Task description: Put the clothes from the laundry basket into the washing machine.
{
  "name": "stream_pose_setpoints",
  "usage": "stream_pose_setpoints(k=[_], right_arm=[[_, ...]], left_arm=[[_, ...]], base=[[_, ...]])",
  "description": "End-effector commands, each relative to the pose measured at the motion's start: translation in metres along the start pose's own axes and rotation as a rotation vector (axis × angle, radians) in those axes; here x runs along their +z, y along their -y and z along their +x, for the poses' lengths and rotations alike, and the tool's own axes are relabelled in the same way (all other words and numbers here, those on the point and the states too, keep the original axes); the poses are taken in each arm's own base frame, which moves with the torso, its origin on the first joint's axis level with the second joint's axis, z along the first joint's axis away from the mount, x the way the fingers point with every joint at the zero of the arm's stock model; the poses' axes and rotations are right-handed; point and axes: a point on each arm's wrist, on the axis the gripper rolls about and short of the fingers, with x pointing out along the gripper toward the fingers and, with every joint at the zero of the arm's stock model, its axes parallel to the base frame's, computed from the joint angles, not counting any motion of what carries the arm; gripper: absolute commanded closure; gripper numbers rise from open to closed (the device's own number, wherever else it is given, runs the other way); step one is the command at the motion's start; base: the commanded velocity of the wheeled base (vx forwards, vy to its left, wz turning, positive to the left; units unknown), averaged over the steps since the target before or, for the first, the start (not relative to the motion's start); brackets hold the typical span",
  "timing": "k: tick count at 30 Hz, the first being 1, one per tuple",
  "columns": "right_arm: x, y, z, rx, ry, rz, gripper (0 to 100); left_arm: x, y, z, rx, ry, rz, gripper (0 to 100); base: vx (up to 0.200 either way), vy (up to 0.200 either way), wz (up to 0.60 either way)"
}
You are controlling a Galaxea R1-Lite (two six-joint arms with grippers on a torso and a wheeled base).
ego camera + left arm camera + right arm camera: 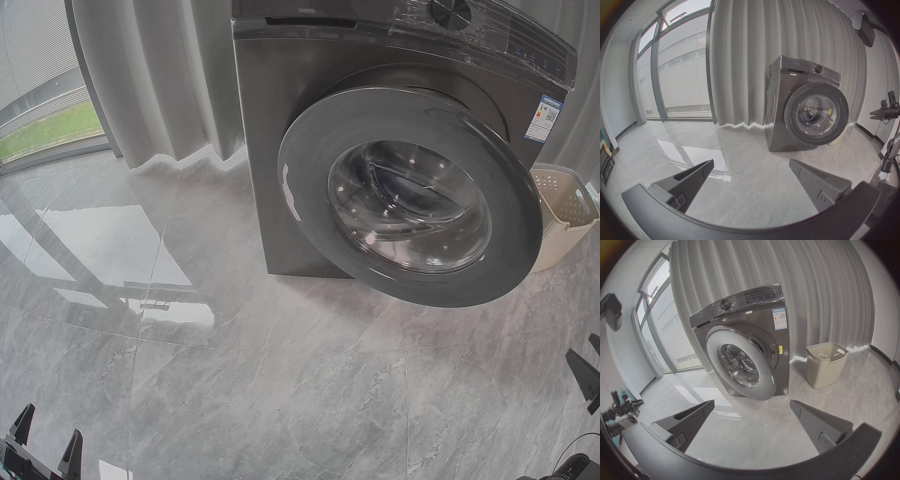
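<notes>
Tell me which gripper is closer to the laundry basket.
The right gripper. The beige laundry basket stands on the floor to the right of the washing machine, on that arm's side. The left gripper is far across the floor.

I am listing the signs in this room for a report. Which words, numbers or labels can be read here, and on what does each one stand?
No text here can be read with certainty.
On the washing machine front, the blue-edged label: print too small to read.
The control panel markings: too small to read.
The yellow sticker beside the door opening: too small to read.
The small mark on its top front: blurred.
</notes>
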Motion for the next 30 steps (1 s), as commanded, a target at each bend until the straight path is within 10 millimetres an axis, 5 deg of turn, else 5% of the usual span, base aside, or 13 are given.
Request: stream_pose_setpoints(k=[1,6,12,24,30], right_arm=[[0.018,-0.016,0.088,0.129,-0.191,0.123,0],[0.018,-0.031,0.118,0.142,-0.248,0.184,0],[0.027,-0.058,0.124,0.268,-0.284,0.291,0],[0.032,-0.079,0.144,0.335,-0.318,0.285,0],[0.034,-0.088,0.155,0.351,-0.324,0.285,0]], left_arm=[[-0.005,0.000,0.000,0.000,-0.006,-0.002,0],[-0.005,0.000,0.000,0.000,-0.006,0.000,0],[-0.005,0.000,0.000,0.000,-0.006,0.001,0],[-0.005,0.000,0.000,0.001,-0.006,-0.002,0],[-0.005,0.000,0.000,0.001,-0.006,-0.002,0]], base=[[0.000,-0.200,0.00],[0.000,-0.200,0.00],[0.000,-0.200,0.00],[0.000,0.000,0.00],[0.200,0.000,0.00]])
